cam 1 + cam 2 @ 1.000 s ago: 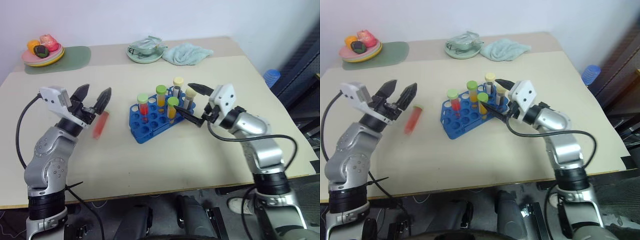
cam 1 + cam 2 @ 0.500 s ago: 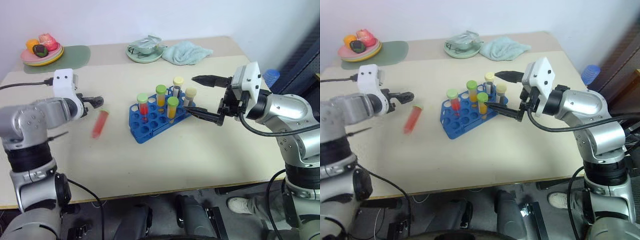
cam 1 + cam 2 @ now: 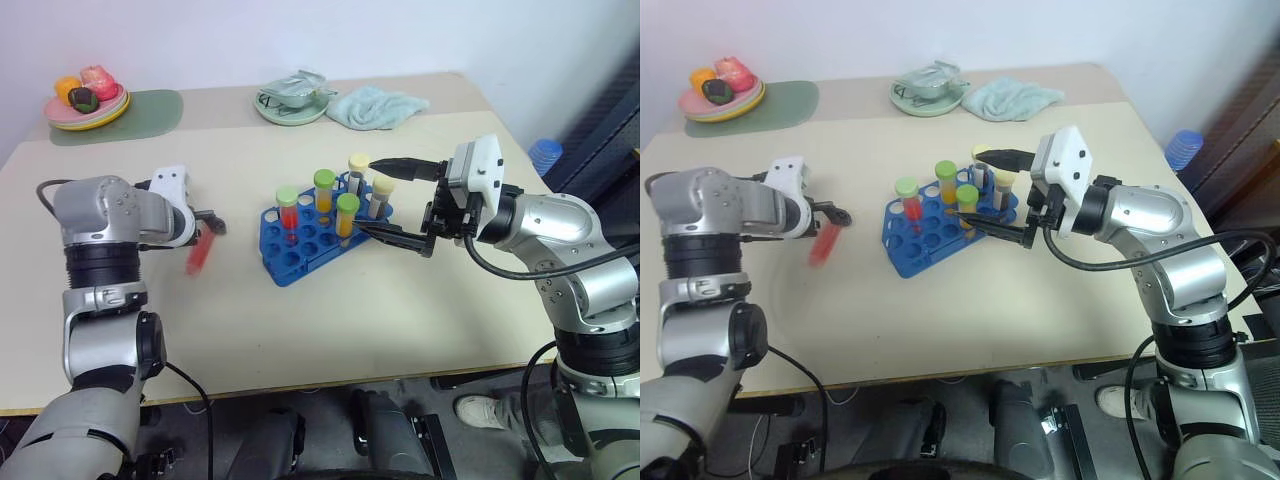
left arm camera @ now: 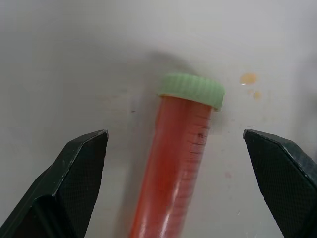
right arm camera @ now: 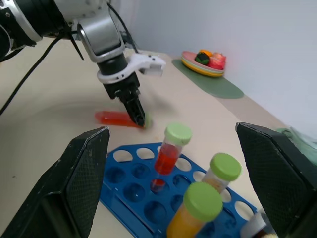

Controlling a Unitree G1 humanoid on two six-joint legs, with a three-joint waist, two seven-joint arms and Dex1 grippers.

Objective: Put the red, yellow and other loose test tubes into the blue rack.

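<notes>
Lying flat on the tabletop point(image 3: 300, 330), left of centre in the left eye view: red test tube point(image 3: 200, 250), green-capped, loose. Positioned directly over its capped end: left end effector point(image 3: 207, 225), angled down, fingers apart. Confirmed in the left wrist view: tube point(image 4: 181, 158) between the two black fingertips point(image 4: 81, 163), a clear gap on either side, no contact visible. Whether the tips reach the tabletop cannot be told.

Standing at centre frame, just right of the loose tube: blue rack point(image 3: 310, 240). Seated upright in it: one red tube with green cap point(image 3: 287, 210), two yellow-orange tubes with green caps point(image 3: 343, 218), two pale-capped tubes point(image 3: 378, 195) at the rack's right end. Several front holes open.

Held level at the right of the rack, pointing toward the left of the frame: right end effector point(image 3: 385, 198), fingers spread wide, one tip above the pale-capped tubes, the other along the rack's near right edge. Nothing gripped.

Noted at upper left of the frame: plate of toy food point(image 3: 85, 105) on a green mat point(image 3: 150, 112). Noted at upper centre: pale green dish point(image 3: 290, 100) beside a folded cloth point(image 3: 375, 105), well apart from the rack.
</notes>
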